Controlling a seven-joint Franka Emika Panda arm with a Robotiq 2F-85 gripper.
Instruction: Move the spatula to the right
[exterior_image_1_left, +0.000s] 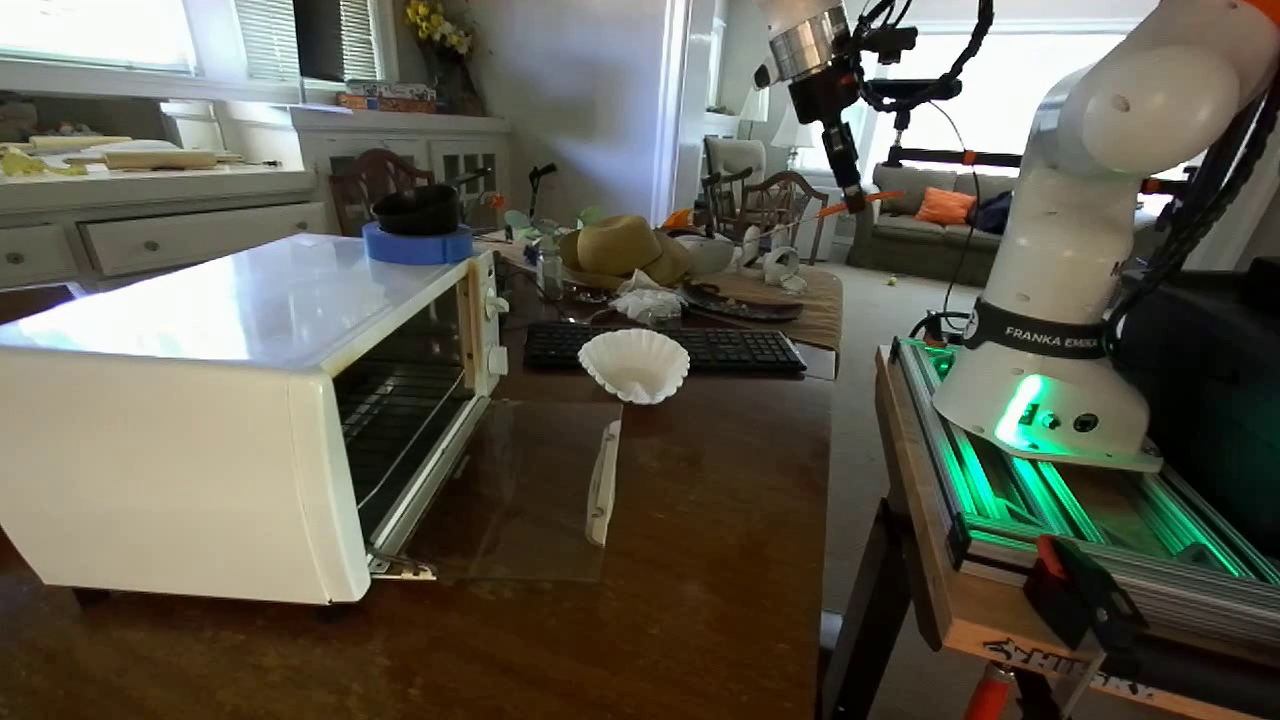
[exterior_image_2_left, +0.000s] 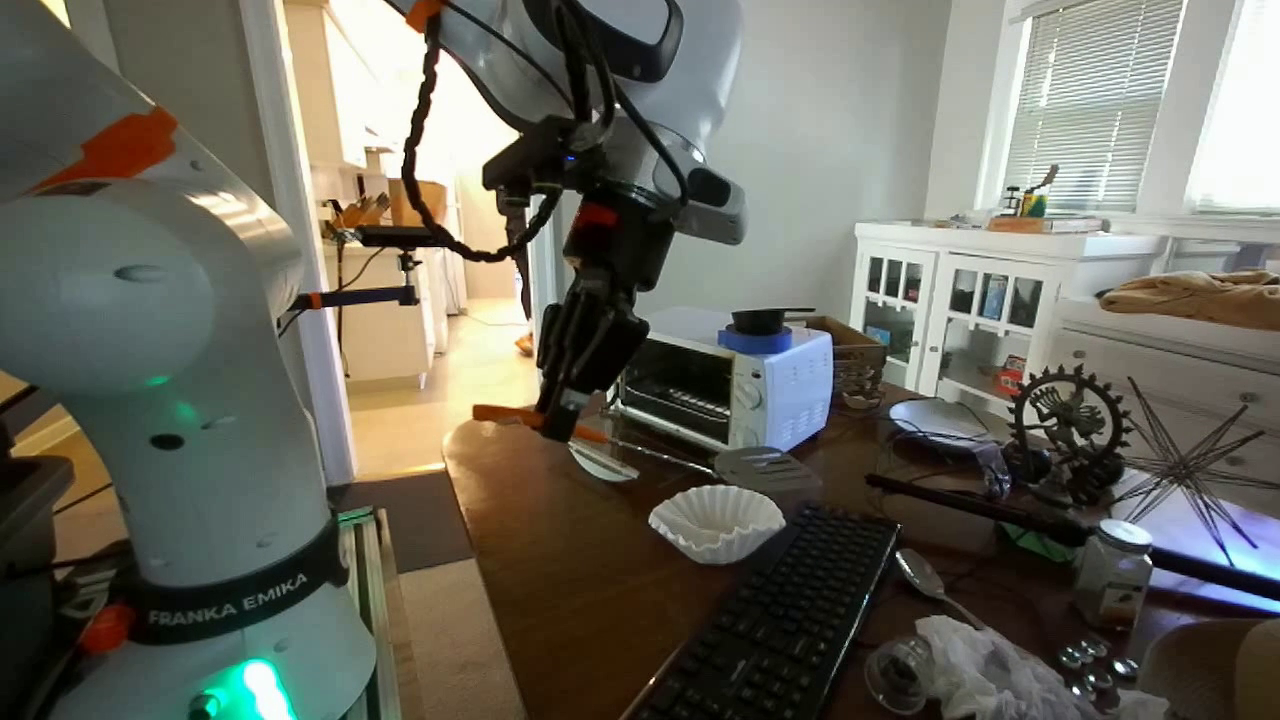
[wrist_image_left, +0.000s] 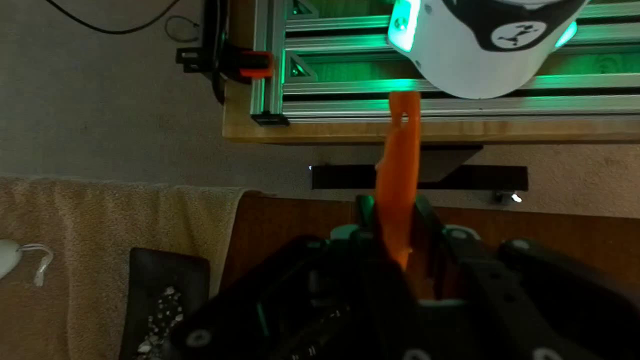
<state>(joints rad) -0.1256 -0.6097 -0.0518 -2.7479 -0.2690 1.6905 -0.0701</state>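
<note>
The spatula has an orange handle, a thin metal shaft and a slotted head. My gripper (exterior_image_2_left: 560, 424) is shut on the orange handle of the spatula (exterior_image_2_left: 503, 413) and holds it in the air above the table's edge. The slotted head (exterior_image_2_left: 768, 468) points away from the robot base, over the table. In an exterior view the gripper (exterior_image_1_left: 853, 200) also shows with the orange handle (exterior_image_1_left: 886, 196) sticking out on both sides. In the wrist view the handle (wrist_image_left: 400, 165) stands between the fingertips (wrist_image_left: 392, 204), and the head is hidden.
A white toaster oven (exterior_image_1_left: 190, 450) with its glass door (exterior_image_1_left: 540, 500) lowered stands on the brown table (exterior_image_1_left: 720, 560). A white paper coffee filter (exterior_image_2_left: 717, 522) and a black keyboard (exterior_image_2_left: 790, 610) lie close by. A hat (exterior_image_1_left: 618, 246) and clutter stand farther along.
</note>
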